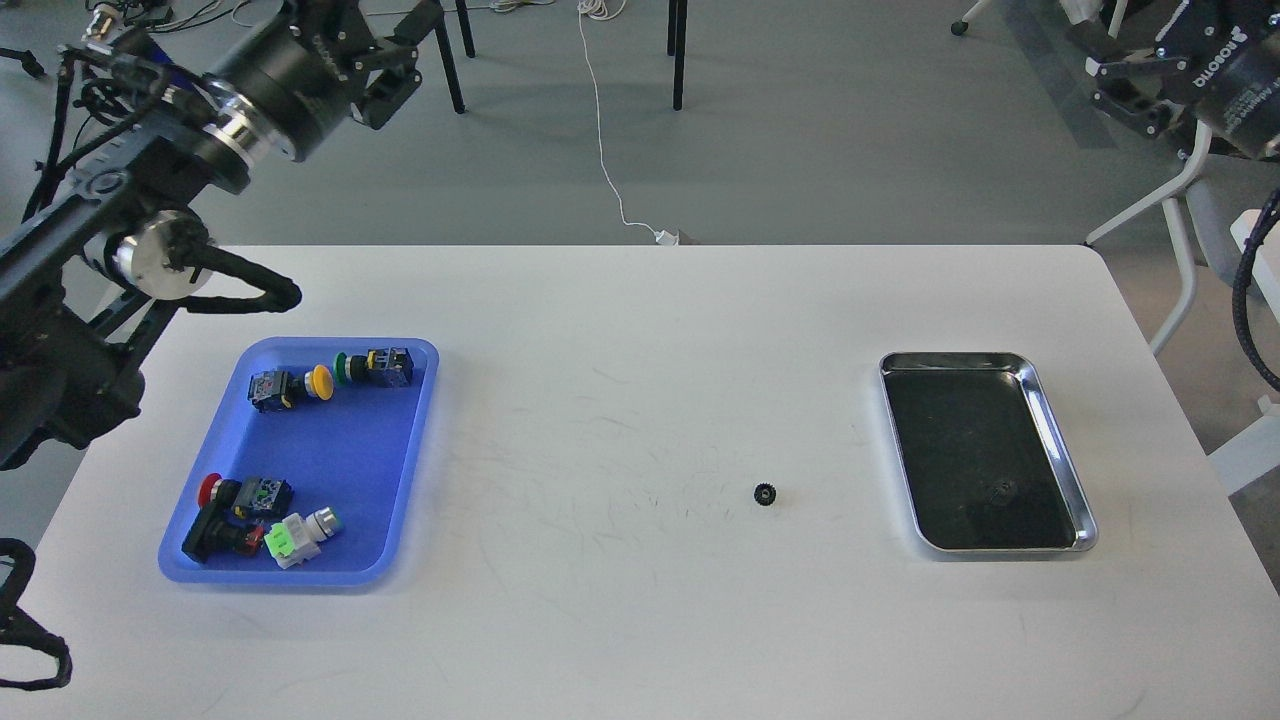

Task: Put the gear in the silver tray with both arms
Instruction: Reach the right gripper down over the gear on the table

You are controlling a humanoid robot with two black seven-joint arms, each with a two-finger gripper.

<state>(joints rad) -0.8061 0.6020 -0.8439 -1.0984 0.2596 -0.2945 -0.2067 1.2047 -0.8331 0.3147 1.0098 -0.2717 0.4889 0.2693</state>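
Observation:
A small black gear (766, 493) lies on the white table, right of the middle. The silver tray (960, 440) lies flat about a hand's width to the gear's right; a small dark mark shows on its bottom near the front. My left gripper (398, 62) hangs high at the top left, beyond the table's far edge, its fingers apart and empty. My right gripper (1118, 88) hangs high at the top right, also off the table, its fingers apart and empty. Both are far from the gear.
A blue plastic tray (340, 450) at the left holds several push-button switches. The white table (620, 600) ends at the right just past the silver tray. Chair legs and a white cable (600, 140) lie on the floor behind.

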